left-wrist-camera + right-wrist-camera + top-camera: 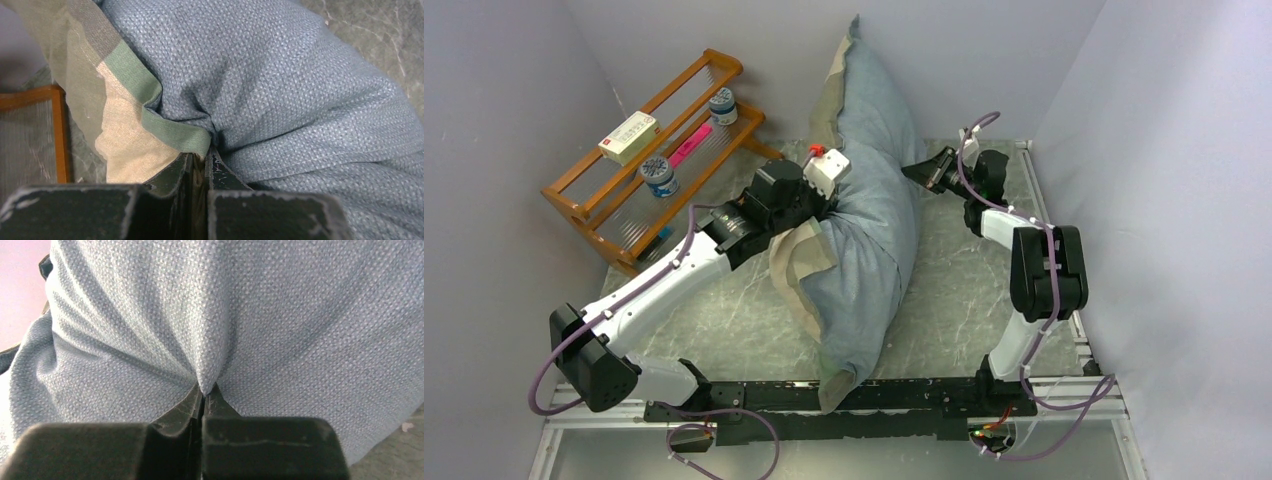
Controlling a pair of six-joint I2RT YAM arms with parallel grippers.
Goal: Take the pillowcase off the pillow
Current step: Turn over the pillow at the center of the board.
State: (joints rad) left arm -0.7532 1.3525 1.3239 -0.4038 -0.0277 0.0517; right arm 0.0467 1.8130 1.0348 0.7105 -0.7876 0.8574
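Observation:
The blue-grey pillowcase (869, 190) covers the whole plump cushion, which stands on edge from the back wall toward the front rail. The white pillow itself is hidden inside it. A beige and olive checked flap (799, 262) with a green edge (150, 95) hangs on its left side. My left gripper (832, 200) is shut on the pillowcase at that green edge; cloth shows between its fingers (222, 167). My right gripper (916, 172) is shut on a pinch of the blue-grey cloth (205, 375) on the pillowcase's right side, and its fingers (182, 407) meet under the fold.
A wooden two-tier rack (649, 160) stands at the back left with a white box (628, 137), two small jars (660, 176) and a pink item (691, 145). Grey walls close in on three sides. Marble-patterned table (969, 300) shows right of the pillowcase.

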